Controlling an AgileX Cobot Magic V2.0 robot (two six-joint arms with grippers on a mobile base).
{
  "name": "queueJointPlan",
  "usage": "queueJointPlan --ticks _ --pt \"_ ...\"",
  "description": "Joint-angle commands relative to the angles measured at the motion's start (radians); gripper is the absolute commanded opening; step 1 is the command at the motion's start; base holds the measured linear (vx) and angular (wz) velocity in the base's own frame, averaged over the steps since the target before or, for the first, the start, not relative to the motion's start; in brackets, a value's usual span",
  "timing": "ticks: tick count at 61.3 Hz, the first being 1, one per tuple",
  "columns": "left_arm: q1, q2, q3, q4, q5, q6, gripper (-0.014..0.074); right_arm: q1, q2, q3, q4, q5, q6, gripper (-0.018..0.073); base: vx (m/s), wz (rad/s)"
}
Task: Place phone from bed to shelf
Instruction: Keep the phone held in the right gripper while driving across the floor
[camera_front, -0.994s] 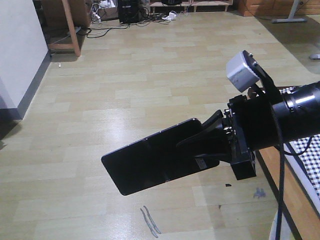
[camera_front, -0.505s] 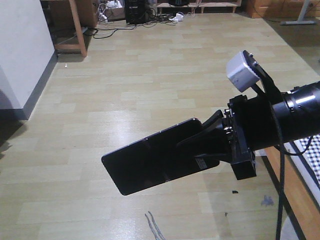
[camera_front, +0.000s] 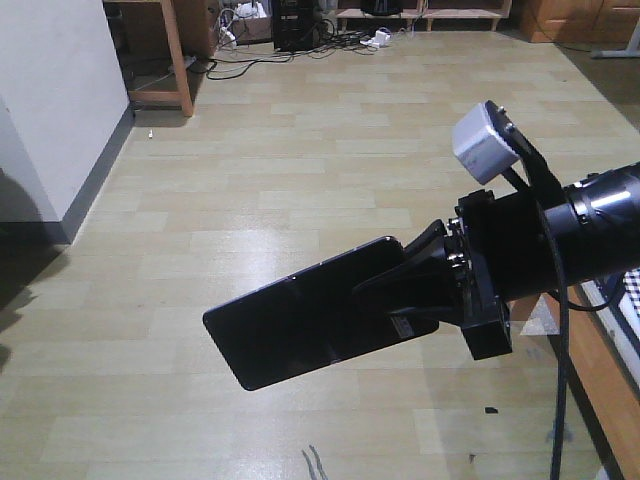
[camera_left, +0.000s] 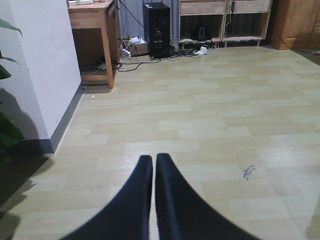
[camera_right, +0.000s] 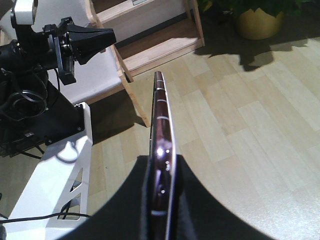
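Closest to you, your right gripper is clamped on the phone, one black finger pressed against each flat face. The right wrist view sees the slab edge-on, its pinkish rim running up the middle of the frame. In the front view the phone juts out from those fingers toward the left of the frame, tilted with its free end lower. It is held in the air over the pale plank floor, clear of the bed, which shows only as a sliver of checked cloth and wooden frame at the right edge. Your left gripper carries nothing; its two dark fingers lie together with only a hairline between them, pointing out over the floor. Farther on in the right wrist view, past the phone's far end, stand the pale wood boards of the shelf, with a yellow plant pot off to the right. By the far wall in the left wrist view you have a brown desk, a black computer tower among loose cables, and a low open wooden rack.
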Motion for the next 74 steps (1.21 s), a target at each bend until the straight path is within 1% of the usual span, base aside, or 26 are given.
queueJointPlan --ticks 1,74 --pt "-0.003 -0.005 0.002 -0.007 -0.073 -0.004 0.0001 -0.001 -0.029 -0.023 0.093 0.080 -0.007 -0.0001 0.15 0.00" --pt "-0.003 -0.005 0.002 -0.007 -0.073 -0.004 0.0001 -0.001 -0.029 -0.023 0.093 0.080 -0.007 -0.0001 0.18 -0.07"
